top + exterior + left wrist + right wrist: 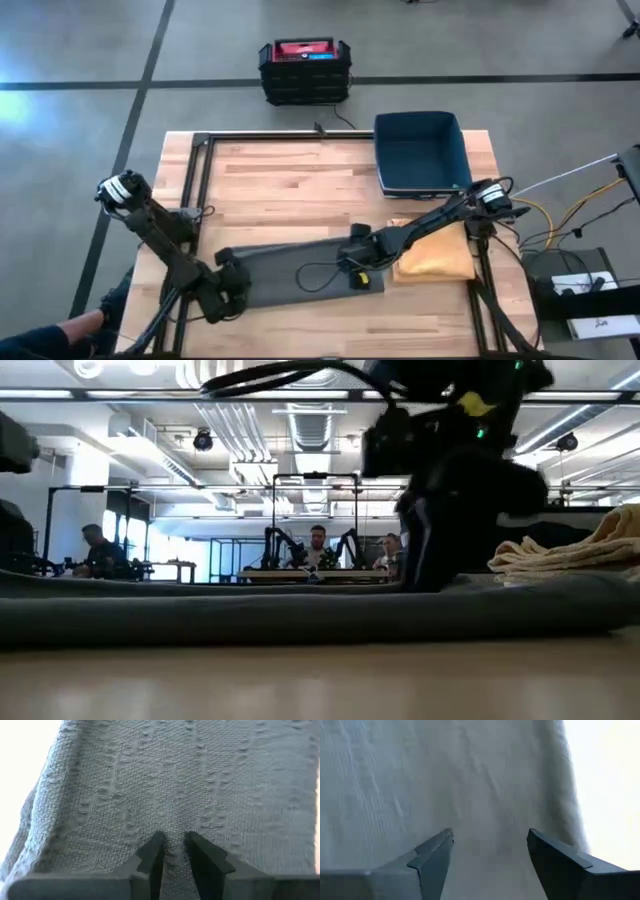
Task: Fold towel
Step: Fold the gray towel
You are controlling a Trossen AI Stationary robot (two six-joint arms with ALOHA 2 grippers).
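A grey towel point(280, 265) lies flat along the table's near side, and in the low view it shows as a long low band point(250, 615). My left gripper point(232, 285) is down at the towel's left end, its fingers point(174, 842) nearly together with towel cloth point(175, 780) between them. My right gripper point(362, 272) is down at the towel's right end, near the right edge. Its fingers point(490, 845) stand wide open over the cloth point(445, 780). The low view shows it point(440, 575) reaching down to the towel. My left gripper pinches a small raised ridge of cloth point(173, 851) between its two fingertips, near the towel's left end. The fingers come from above, slanting down. The rest of the towel lies flat on the table. My right gripper's open fingers are at the towel's surface; whether they touch it I cannot tell.
A folded tan towel point(435, 255) lies just right of the grey one, at the table's right edge. A dark blue bin point(420, 150) stands at the far right. A black crate point(305, 70) sits on the floor beyond the table. Bare wood point(290, 190) spans the table's middle.
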